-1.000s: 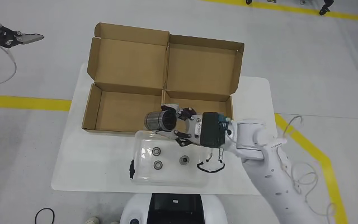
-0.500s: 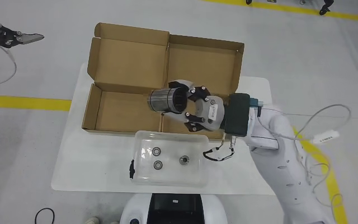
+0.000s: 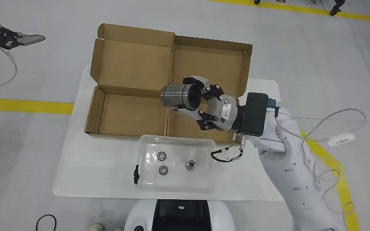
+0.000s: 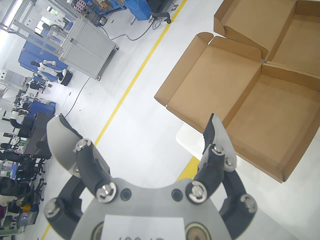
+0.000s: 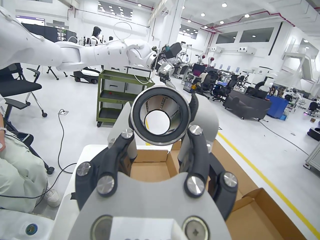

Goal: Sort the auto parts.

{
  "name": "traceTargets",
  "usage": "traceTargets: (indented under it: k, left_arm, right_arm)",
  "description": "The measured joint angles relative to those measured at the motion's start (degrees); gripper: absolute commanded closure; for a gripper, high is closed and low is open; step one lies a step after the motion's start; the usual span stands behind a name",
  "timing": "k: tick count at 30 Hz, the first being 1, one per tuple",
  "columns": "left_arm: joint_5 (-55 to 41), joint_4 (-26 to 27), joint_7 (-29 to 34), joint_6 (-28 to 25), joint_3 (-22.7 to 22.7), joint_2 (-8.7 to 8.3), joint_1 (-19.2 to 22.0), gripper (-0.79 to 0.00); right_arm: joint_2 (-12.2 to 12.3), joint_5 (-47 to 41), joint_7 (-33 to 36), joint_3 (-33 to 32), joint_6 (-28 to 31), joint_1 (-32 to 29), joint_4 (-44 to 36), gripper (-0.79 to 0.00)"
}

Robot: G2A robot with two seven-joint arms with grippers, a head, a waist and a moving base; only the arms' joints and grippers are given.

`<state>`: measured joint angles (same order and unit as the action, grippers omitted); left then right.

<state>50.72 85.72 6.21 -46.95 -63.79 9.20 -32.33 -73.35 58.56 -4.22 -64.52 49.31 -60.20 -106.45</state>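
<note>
Right gripper (image 3: 195,97) is clamped on a metal sleeve (image 3: 176,95) above the box (image 3: 130,114), near its divider. Both compartments look bare, so sorting seems barely begun. Three small parts (image 3: 163,170) lie in the tray (image 3: 173,140) before the box. Left gripper (image 4: 136,123), spread apart, hangs well beside the box.

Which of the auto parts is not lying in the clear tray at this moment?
The large metal sleeve, gripped by the right gripper over the cardboard boxes; the three small parts lie in the clear tray.

No text readable, white label (image 4: 143,227) on the left gripper (image 4: 136,120) — print cut off, illegible
</note>
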Motion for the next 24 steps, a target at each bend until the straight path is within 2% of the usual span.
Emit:
traceTargets:
  k: [9,16,19,24]
  left_arm:
    - [0.00,0.00,0.00,0.00,0.00,0.00,0.00,-0.785]
    - [0.00,0.00,0.00,0.00,0.00,0.00,0.00,-0.785]
    - [0.00,0.00,0.00,0.00,0.00,0.00,0.00,-0.785]
    - [0.00,0.00,0.00,0.00,0.00,0.00,0.00,-0.785]
  right_arm:
    - [0.15,4.70,5.45,2.95,-3.74,-3.06,2.36,0.000]
    - [0.02,5.91,5.92,5.36,-6.37,-5.04,5.19,0.000]
    - [0.07,7.49,9.16,5.96,-8.07,-5.07,5.63,0.000]
    - [0.19,9.43,18.35,7.33,-9.74,-4.15,5.08,0.000]
